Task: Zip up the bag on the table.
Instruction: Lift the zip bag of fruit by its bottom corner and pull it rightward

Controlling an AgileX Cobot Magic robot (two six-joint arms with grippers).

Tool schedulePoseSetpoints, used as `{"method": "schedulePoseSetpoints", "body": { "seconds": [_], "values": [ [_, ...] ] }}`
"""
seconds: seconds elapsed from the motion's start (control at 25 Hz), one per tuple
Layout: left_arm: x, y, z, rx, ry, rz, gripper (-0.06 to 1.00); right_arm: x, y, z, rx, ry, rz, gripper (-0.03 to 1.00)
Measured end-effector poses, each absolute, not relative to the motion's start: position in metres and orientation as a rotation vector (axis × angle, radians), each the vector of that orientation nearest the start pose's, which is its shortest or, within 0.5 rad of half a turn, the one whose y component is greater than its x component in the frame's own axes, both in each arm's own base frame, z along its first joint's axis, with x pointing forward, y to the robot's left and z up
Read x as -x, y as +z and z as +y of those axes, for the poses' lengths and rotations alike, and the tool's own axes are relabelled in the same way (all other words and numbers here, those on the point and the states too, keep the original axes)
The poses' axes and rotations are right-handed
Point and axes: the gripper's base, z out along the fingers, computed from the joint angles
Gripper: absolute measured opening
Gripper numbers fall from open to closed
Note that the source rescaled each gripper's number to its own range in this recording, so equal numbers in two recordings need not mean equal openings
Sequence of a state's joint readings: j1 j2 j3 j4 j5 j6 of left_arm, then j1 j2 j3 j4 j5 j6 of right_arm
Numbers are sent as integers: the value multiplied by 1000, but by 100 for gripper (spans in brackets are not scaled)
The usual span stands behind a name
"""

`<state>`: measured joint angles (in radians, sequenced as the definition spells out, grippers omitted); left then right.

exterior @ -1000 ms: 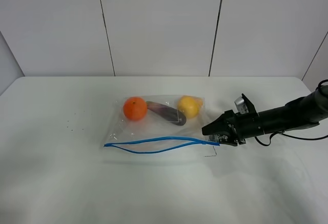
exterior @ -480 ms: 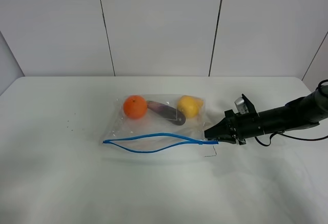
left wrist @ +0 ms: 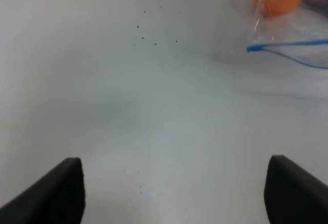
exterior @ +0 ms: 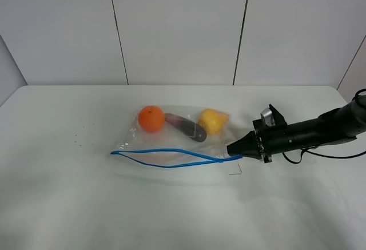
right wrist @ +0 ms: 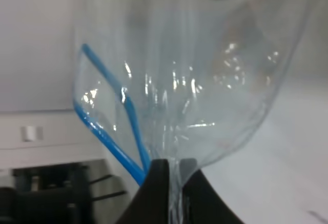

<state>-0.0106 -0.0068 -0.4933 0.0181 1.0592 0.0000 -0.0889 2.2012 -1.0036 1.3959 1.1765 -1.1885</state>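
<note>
The clear bag (exterior: 171,141) lies on the white table (exterior: 68,204) and holds an orange (exterior: 151,119), a dark purple item (exterior: 187,128) and a yellow fruit (exterior: 211,120). Its blue zipper strip (exterior: 166,157) gapes along the near edge. My right gripper (exterior: 233,149) is shut on the bag's right corner at the end of the strip and holds it slightly raised. The right wrist view shows the gripper (right wrist: 173,183) pinching the crinkled plastic (right wrist: 205,96). My left gripper (left wrist: 177,193) is open and empty over bare table, well away from the bag's left end (left wrist: 287,34).
A small dark L-shaped mark (exterior: 237,170) is on the table below the held corner. Tiny dark specks (exterior: 80,133) dot the table left of the bag. White wall panels stand behind the table's far edge.
The right gripper has closed on the bag's right corner and lifted it a little. The bag has shifted slightly left.
</note>
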Motion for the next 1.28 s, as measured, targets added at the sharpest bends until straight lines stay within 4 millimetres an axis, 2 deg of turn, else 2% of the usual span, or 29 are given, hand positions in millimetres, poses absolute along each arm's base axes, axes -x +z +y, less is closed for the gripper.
{"method": "schedulePoseSetpoints", "body": {
  "seconds": [0.2, 0.36, 0.68, 0.84, 1.08, 1.28],
  "values": [
    [5, 275, 1, -10, 15, 2043, 92, -339, 86, 54, -154, 1685, 2541, 0],
    [5, 275, 1, -10, 15, 2043, 92, -340, 94, 55, -205, 1695, 2547, 0],
    [5, 275, 1, -10, 15, 2043, 92, -345, 132, 55, -294, 1709, 2457, 0],
    [5, 275, 1, -10, 15, 2043, 92, -347, 143, 55, -328, 1722, 2418, 0],
    [5, 275, 1, -10, 15, 2043, 92, -347, 150, 55, -346, 1731, 2401, 0],
    [5, 275, 1, -10, 15, 2043, 92, -345, 150, 70, -314, 1753, 2422, 0]
  ]
}}
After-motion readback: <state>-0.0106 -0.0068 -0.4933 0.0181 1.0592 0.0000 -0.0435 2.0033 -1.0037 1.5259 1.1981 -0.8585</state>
